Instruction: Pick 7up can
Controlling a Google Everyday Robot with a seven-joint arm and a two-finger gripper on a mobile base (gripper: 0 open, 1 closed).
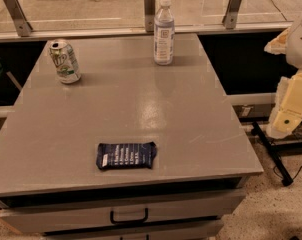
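The 7up can, white and green with a silver top, stands upright near the far left corner of the grey table. My gripper, cream-coloured, hangs at the right edge of the view. It is beyond the table's right side, far from the can, and holds nothing that I can see.
A clear plastic bottle with a white cap stands at the far right of the table. A dark blue snack bar lies near the front edge. A drawer with a black handle sits below. A glass railing with metal posts runs behind the table.
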